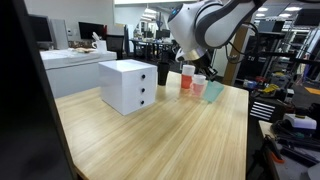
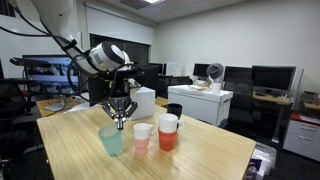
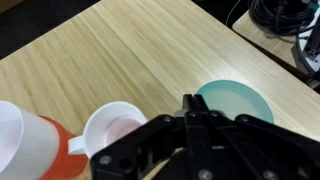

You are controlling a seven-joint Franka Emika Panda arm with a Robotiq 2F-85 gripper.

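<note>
While the gripper (image 1: 188, 60) hangs over the teal cup (image 1: 213, 91) in an exterior view, a white drawer unit (image 1: 128, 86) stands nearby. In an exterior view, its fingers are closed on that cup's rim, beside the pink cup (image 2: 142, 137). In the wrist view, the closed tips appear to lie between both cups.

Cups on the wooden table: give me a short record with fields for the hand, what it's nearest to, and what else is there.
hand: hand shut on the teal cup's rim
nearest: teal cup, tilted, looks empty; hand gripping its rim
beside it: pink-and-white cup, then orange cup with something white on top
behind: black cup, white drawer unit
surface: wooden table
</note>
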